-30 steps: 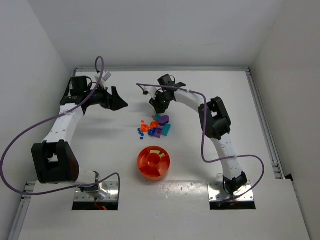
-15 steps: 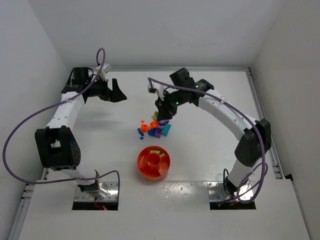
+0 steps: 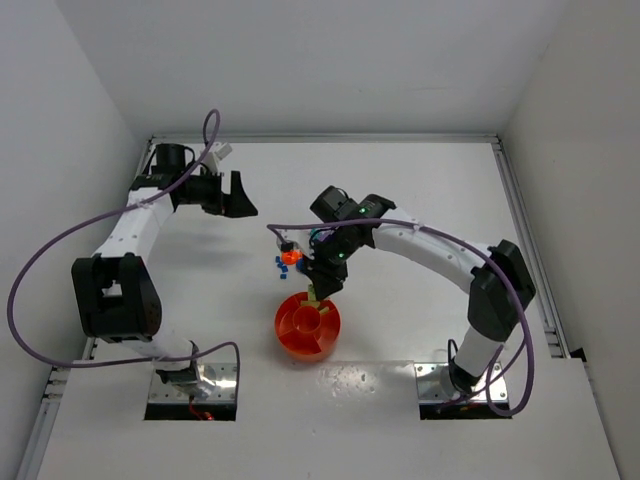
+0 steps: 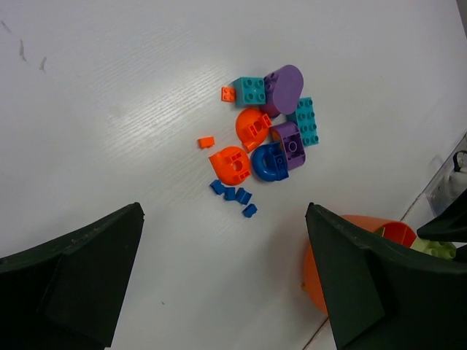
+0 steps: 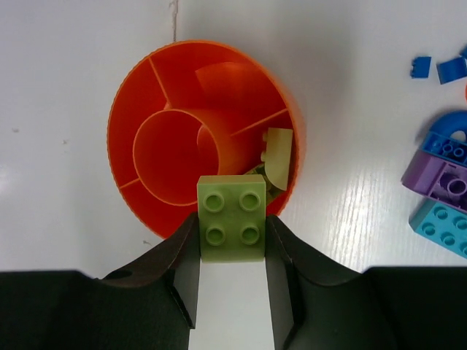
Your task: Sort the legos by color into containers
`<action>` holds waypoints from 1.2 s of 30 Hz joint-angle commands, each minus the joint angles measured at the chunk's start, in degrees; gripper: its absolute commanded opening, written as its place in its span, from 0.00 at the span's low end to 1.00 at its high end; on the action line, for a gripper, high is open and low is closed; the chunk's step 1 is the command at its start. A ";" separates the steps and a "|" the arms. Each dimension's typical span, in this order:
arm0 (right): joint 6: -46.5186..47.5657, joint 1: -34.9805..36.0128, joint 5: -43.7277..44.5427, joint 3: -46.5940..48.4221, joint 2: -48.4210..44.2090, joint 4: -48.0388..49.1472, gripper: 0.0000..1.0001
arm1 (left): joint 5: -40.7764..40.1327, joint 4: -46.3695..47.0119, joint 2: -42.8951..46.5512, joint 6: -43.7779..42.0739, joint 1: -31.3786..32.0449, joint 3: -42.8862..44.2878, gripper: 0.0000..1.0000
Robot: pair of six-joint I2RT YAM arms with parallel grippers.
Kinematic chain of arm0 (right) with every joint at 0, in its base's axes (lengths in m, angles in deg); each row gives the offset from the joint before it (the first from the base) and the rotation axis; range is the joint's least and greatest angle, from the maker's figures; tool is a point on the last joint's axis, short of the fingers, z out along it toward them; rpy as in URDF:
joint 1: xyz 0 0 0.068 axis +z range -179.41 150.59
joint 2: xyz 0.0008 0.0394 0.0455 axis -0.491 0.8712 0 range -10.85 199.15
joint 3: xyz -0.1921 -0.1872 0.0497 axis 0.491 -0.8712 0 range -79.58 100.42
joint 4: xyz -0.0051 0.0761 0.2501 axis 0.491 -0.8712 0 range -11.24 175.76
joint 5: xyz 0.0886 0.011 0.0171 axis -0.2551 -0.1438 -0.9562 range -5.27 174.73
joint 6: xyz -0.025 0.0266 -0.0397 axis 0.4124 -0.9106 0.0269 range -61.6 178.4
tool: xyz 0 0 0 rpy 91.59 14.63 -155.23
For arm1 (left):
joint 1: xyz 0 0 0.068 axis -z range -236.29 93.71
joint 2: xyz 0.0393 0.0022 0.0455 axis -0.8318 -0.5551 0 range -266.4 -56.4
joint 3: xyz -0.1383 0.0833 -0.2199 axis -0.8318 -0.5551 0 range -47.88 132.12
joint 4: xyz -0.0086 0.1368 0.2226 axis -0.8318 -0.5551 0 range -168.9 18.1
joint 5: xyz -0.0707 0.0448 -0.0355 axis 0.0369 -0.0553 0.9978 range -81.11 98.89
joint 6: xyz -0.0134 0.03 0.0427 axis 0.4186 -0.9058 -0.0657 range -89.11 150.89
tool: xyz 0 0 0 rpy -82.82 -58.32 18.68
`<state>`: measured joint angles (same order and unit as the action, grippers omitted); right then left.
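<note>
Right hand [image 3: 313,291] clamped on one yellow-green brick [image 3: 312,293], hanging just over the far rim of the round orange-red tray [image 3: 300,347], which sits on the white desk [image 3: 420,180] between the two arm bases. Left hand [image 3: 238,195] jaws wide apart, nothing in them, over the far left of the desk, well apart from the tray. Loose legos [image 3: 290,257] lie just beyond the tray, mostly hidden under the right arm in this view. Left wrist view: both dark fingers frame the pile; teal bricks, a purple rounded piece, a purple brick, two orange-red arches, one blue arch, two small orange-red bits and four tiny blue pieces lie close together, several touching. Tray edge shows at lower right. Right wrist view: held brick is square with four studs facing the camera, pinched on two opposite sides, above the tray's near rim. Tray has a centre cup ringed by wedge compartments; one wedge on the right holds pale yellow-green pieces [image 5: 277,154]; the other compartments in view hold nothing.
</note>
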<state>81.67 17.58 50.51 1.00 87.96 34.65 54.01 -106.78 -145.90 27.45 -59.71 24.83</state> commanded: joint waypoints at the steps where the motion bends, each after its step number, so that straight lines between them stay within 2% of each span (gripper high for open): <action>1: 2.74 2.14 0.47 0.11 -0.10 0.40 0.10 | -0.20 -0.11 4.24 -2.18 0.26 -0.90 1.00; 7: 3.36 4.60 1.52 0.72 1.74 -0.13 0.17 | -4.07 -0.11 6.17 -3.24 0.26 -1.43 1.00; 10: 3.89 5.14 2.57 1.25 2.27 -0.13 0.30 | -4.95 -0.11 6.17 -3.76 0.26 -1.43 1.00; 11: 3.89 5.14 2.58 1.25 2.27 -0.13 0.39 | -5.48 0.68 6.78 -3.76 0.26 -1.43 1.00; 14: 3.89 5.66 4.33 1.77 2.27 -0.13 0.53 | -6.54 2.08 7.84 -3.24 0.26 -2.57 1.00; 17: 3.10 5.66 5.91 2.31 1.74 0.39 0.51 | -5.40 2.88 7.84 -3.93 0.26 -2.57 1.00; 20: 2.49 5.14 5.92 2.31 1.13 0.93 0.36 | -4.17 3.49 7.84 -3.94 0.26 -3.09 1.00; 21: 2.49 4.53 5.92 2.91 1.13 0.93 0.36 | -4.17 3.50 7.84 -3.94 0.26 -3.10 1.00; 22: 1.96 4.52 6.61 3.44 1.13 0.93 0.44 | -2.86 3.50 7.84 -3.94 0.26 -3.10 1.00; 25: 0.04 3.91 9.69 4.85 0.08 2.24 0.52 | -0.31 3.50 8.36 -7.43 0.26 -3.10 1.00; 27: -2.34 3.38 13.99 7.22 -2.03 4.69 0.53 | 3.12 3.50 9.15 -9.73 0.26 -4.41 1.00; 31: -9.71 -2.41 20.32 9.78 -4.67 8.65 0.53 | 2.34 3.50 7.94 -11.67 4.99 -4.42 1.00; 34: -15.70 -9.00 24.98 6.45 -5.81 11.99 0.53 | -0.81 6.73 5.39 -11.15 10.61 -5.03 1.00; 36: -19.74 -14.62 25.69 2.58 -5.82 12.62 0.54 | -6.43 9.55 3.29 -8.78 16.06 -5.64 1.00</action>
<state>70.02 8.26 70.77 6.72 83.39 44.35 51.43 -102.27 -140.30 18.20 -49.06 20.32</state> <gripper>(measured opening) 0.539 0.997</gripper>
